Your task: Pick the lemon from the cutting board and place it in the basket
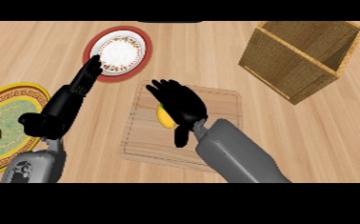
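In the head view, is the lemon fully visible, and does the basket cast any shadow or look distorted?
Head view: the lemon is half hidden under the right robot hand; the basket leans in perspective, its inside wall shaded; the round plate looks taller than wide.

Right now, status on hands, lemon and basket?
Right hand open, over yellow lemon on wooden cutting board, not closed on it. Left hand open, resting at left. Square wicker basket upper right, path unobstructed.

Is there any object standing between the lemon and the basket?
Nothing visible does. The lemon lies on the cutting board under the right hand; bare counter separates the board from the basket.
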`<action>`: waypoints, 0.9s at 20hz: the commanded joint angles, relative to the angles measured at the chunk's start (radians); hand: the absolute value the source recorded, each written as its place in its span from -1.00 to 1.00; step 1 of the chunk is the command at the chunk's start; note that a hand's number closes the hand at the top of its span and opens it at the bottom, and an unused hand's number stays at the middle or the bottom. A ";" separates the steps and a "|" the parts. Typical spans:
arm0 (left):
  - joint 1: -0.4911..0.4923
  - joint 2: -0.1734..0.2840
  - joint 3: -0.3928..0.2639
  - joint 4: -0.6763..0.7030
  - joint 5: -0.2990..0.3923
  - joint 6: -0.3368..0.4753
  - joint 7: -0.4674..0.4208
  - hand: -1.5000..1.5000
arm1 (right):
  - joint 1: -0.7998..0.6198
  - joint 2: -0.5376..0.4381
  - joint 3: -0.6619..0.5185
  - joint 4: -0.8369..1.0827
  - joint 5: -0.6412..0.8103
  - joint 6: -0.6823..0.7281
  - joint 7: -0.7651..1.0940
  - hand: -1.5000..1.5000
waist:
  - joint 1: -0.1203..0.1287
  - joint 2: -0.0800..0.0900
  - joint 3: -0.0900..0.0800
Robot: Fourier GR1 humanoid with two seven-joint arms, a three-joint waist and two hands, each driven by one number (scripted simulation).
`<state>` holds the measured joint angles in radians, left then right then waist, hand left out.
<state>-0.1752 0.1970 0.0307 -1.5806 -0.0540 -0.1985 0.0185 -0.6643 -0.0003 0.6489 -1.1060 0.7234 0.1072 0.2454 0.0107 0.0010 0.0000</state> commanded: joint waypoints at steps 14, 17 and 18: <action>-0.074 -0.001 0.046 0.020 0.013 -0.028 0.044 0.00 | -0.126 0.000 0.063 0.290 -0.112 -0.080 -0.058 -1.00 | 0.002 0.002 0.000; 0.046 -0.006 0.018 -0.028 0.004 -0.055 -0.029 0.00 | -0.097 0.000 0.142 0.344 -0.160 -0.132 -0.070 -1.00 | 0.017 0.003 0.000; -0.027 -0.011 0.027 -0.006 -0.001 -0.033 0.032 0.00 | -0.160 0.000 0.128 0.289 -0.182 -0.047 -0.004 -1.00 | 0.008 0.001 0.000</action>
<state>-0.1860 0.1880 0.0546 -1.5760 -0.0577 -0.2303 0.0189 -0.7848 0.0000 0.7472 -0.8245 0.5907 0.0273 0.2114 0.0178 0.0030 0.0000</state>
